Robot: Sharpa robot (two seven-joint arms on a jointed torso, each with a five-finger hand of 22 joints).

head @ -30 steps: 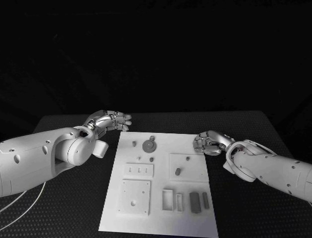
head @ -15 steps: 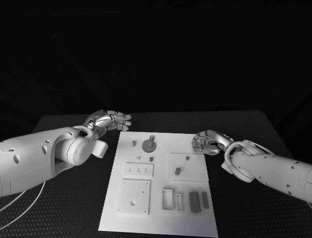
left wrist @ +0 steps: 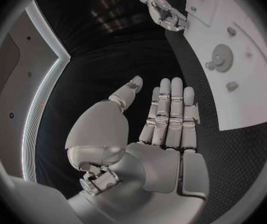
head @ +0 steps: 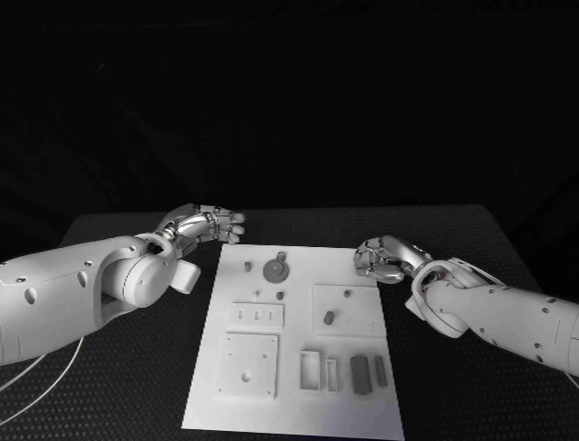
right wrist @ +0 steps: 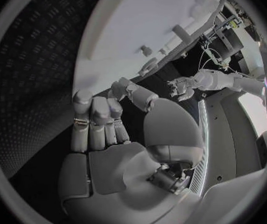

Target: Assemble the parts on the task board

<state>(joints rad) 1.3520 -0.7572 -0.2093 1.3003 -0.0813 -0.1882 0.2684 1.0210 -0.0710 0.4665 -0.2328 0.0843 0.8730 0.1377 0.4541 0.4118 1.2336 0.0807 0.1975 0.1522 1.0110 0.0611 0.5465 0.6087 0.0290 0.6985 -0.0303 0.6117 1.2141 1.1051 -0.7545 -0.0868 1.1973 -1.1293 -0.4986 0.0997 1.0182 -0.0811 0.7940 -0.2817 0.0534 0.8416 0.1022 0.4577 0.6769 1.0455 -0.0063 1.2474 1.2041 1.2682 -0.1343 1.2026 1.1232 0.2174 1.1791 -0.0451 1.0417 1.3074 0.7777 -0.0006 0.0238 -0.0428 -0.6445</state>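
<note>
fingers of the left hand lie straight and side by side with the thumb held apart, nothing in them; in the head view this hand sits over the black table just beyond the far left corner of the task board. fingers of the right hand curl inward toward the palm, and i see nothing held in them; that hand hovers at the board's far right edge.

the white task board lies lengthwise in the middle of the table. near its far end a round grey gear-like part lies flat, with a small peg just to its left. toward the middle, a small grey part stands on a raised square plate on the right side. along the near right edge a dark grey rectangular block lies beside open slots, with a thinner grey strip just to its right.
</note>
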